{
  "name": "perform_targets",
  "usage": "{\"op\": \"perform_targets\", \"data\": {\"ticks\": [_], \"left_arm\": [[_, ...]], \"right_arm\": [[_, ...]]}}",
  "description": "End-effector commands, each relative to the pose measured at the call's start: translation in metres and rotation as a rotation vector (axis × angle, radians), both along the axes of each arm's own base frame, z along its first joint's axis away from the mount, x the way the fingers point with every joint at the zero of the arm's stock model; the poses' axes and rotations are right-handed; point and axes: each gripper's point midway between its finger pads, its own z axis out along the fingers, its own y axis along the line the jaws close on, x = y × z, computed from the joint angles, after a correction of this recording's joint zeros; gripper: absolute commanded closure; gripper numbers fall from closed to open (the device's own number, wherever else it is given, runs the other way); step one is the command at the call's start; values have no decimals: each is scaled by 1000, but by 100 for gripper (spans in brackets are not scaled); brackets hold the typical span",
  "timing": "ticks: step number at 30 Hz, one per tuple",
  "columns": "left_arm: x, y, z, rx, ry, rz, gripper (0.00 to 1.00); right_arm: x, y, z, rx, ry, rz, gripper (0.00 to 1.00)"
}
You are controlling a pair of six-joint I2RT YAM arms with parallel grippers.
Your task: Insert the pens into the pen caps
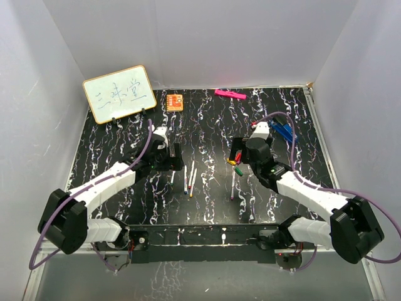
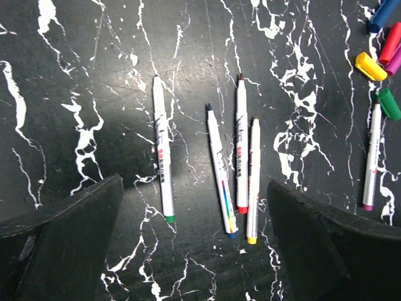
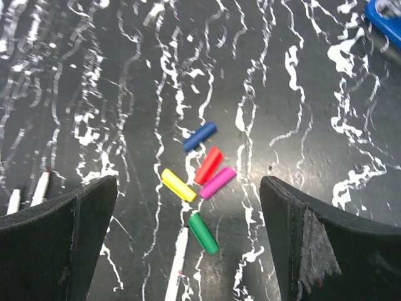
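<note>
Blue item [image 3: 383,15], perhaps clip, near caps [image 3: 208,165]

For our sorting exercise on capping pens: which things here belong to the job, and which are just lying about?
Belong to the job:
white pens
coloured caps

Just lying about:
whiteboard
orange block
pink bar
blue object

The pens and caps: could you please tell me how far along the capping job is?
Nothing looks done: all five caps lie loose, and the pens are uncapped. Nothing is in hand; the left fingers and right fingers hang open and empty. All five pens remain to cap.
</note>
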Motion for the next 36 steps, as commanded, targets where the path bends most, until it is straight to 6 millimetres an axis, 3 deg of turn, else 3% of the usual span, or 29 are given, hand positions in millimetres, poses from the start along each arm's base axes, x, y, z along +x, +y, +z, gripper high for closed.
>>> {"op": "perform_targets", "data": {"ticks": [1, 6, 16, 23, 26, 30, 36], "left_arm": [[4, 6, 8, 40, -41, -10, 1], [7, 18, 9, 76, -82, 24, 1], [2, 21, -6, 96, -33, 38, 1], [-6, 26, -32, 165, 85, 47, 3], [-10, 27, -47, 188, 144, 47, 15], [-13, 22, -55, 174, 174, 31, 16], [-10, 17, -57, 163, 170, 16, 15]], "right_arm": [[14, 22, 54, 97, -187, 89, 3], [23, 17, 67, 74, -225, 51, 2], [33, -6, 50, 54, -169, -141, 2], [36, -16, 52, 5, -166, -191, 2], [34, -30, 56, -17, -190, -257, 2], [28, -47, 60, -28, -237, -302, 2], [18, -60, 36, -38, -166, -331, 3]]}}
